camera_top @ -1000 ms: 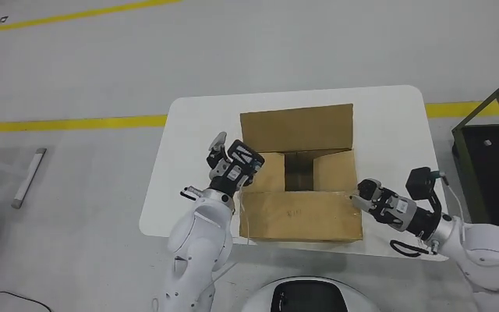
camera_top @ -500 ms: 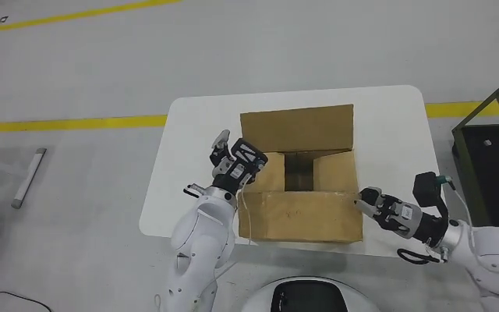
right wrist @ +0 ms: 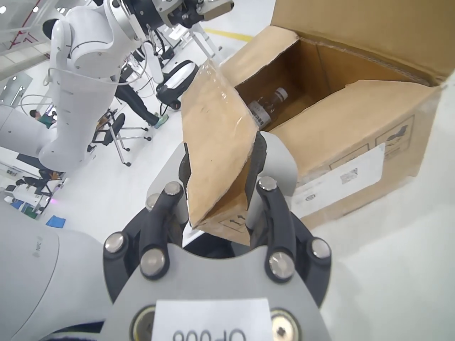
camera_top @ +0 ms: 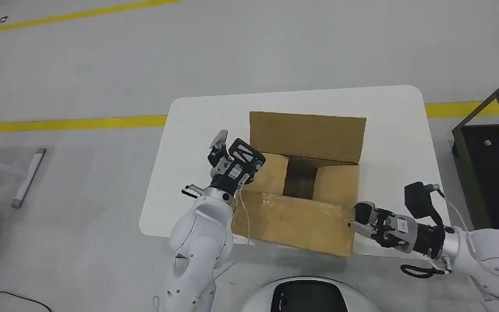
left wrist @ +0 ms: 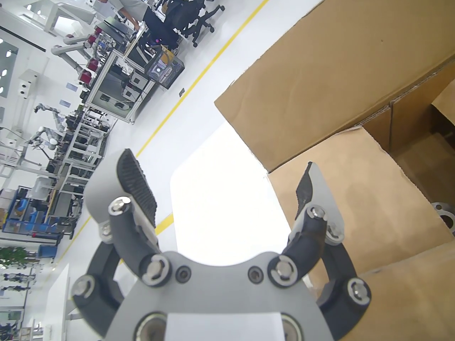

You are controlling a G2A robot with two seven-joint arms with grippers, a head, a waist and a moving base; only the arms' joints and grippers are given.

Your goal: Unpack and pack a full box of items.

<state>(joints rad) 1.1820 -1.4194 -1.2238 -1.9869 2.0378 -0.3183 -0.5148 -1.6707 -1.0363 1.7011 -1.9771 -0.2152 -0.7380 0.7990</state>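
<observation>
with the right gripper (right wrist: 222, 154) clamped on its flap (right wrist: 213, 118), the cardboard box (right wrist: 355, 133) may slide off the near edge of the table (camera_top: 195, 156); left gripper (left wrist: 217, 159) gapes wide.

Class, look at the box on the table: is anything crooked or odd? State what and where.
The cardboard box sits askew, its sides slanted against the edges of the table. Its near flap is pinched at one corner by the right gripper.

Bright, even overhead light; table (left wrist: 213, 214) glares white in my left wrist view, dark shadow inside the cardboard box (camera_top: 304, 136).
</observation>
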